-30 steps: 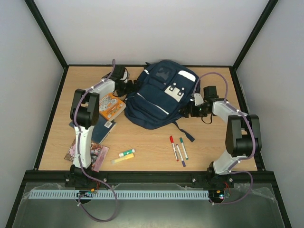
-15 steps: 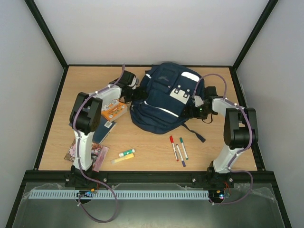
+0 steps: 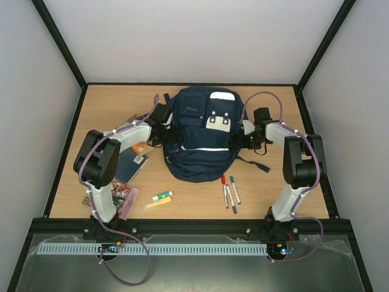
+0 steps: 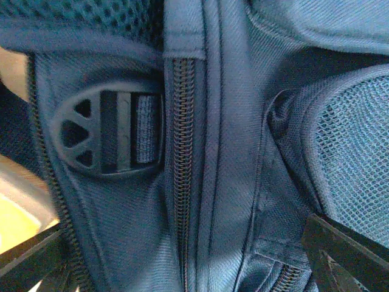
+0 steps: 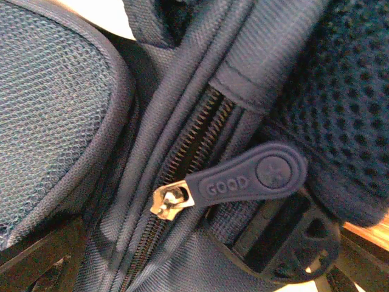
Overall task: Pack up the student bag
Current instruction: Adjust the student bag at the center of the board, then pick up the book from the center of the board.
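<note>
The student bag (image 3: 200,137), navy with white stripes and a grey-white patch, lies front up in the middle of the table. My left gripper (image 3: 163,136) presses against its left side and my right gripper (image 3: 241,141) against its right side. In the left wrist view the bag's fabric fills the frame, with a closed zip (image 4: 182,158) and a strap buckle (image 4: 106,131) between the wide-apart fingers (image 4: 343,258). The right wrist view shows a zip slider (image 5: 170,202) with a blue "GOOD" pull tab (image 5: 249,176) between open fingers (image 5: 36,263). Neither gripper pinches anything.
Left of the bag lie an orange book (image 3: 141,148), a dark blue book (image 3: 130,165) and a printed booklet (image 3: 118,196). A green-capped highlighter (image 3: 161,196) and a yellow one (image 3: 157,205) sit near the front. Three markers (image 3: 229,190) lie just below the bag. A loose strap (image 3: 255,163) trails right.
The bag has turned from slanted to straight and slid toward the near edge. The left gripper moved toward the near edge with it; the right gripper stayed nearly in place.
</note>
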Motion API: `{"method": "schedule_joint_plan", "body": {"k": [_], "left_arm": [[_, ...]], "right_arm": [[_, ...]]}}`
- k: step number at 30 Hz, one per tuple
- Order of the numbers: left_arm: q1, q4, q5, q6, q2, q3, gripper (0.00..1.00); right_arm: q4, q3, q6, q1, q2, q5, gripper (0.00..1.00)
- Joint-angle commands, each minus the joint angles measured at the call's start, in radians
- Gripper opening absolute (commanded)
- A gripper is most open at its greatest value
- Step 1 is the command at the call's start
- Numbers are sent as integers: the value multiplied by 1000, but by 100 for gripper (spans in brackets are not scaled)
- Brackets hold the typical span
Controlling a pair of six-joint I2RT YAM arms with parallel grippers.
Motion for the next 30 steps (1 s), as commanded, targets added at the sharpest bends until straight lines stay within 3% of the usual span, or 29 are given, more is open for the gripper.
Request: {"method": "schedule_joint_plan", "body": {"k": [1,6,12,20,25,30], "left_arm": [[-65,-189,27,105,-55,157,100],[-44,-329,-56,165,-106,309,100],[22,-275,-164,85,-311,112,99],[302,-138,-30,-27,-537,-208,99],[423,-126,19,-55,-536,-255,100],[555,-46,112,-131,-510,-302,99]], "right_arm": [[43,-29,41,44,-37,13,100],[49,-62,24,40,-126,63,99],[56,-102,5,37,-239,86,99],[88,-133,15,46,-398,10,98],[82,-66,18,146,-442,-49,93],[55,83,50,286,-358,-15,87]]}}
